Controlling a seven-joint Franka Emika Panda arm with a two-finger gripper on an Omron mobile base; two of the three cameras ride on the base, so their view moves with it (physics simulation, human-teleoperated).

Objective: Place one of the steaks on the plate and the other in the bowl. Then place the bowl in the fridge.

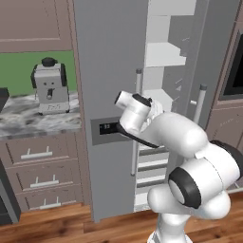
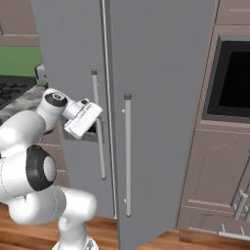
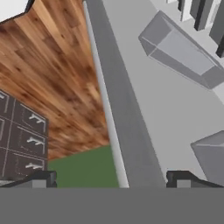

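Standing tall across the left base view, 1 grey fridge (image 1: 111,71) has its left door shut and its right door (image 1: 209,61) swung open, so its long axis runs straight up and down. That door carries 1 dark dispenser panel (image 1: 107,128) at mid height. 2 long vertical bar handles show: 1 on the left door (image 1: 137,118) and 1 on the open door (image 1: 199,107), both upright. Between the doors, 3 or so white shelves (image 1: 163,54) show, their lower part hidden behind the arm. The fridge top is cut off by the frame.

In the right base view the open door (image 2: 161,97) fills the middle and hides the shelves.

The end effector (image 3: 109,179) shows in the hand view with its 2 dark fingertips (image 3: 41,179) spread wide apart and nothing between them; it looks along the edge of a fridge door, with grey door bins (image 3: 183,50) beside it.

On the grey marbled tabletop (image 1: 28,121) left of the fridge, near its back edge, stands 1 coffee machine (image 1: 50,85). Below it are 3 drawers (image 1: 40,173). Wooden floor (image 1: 57,225) runs underneath.
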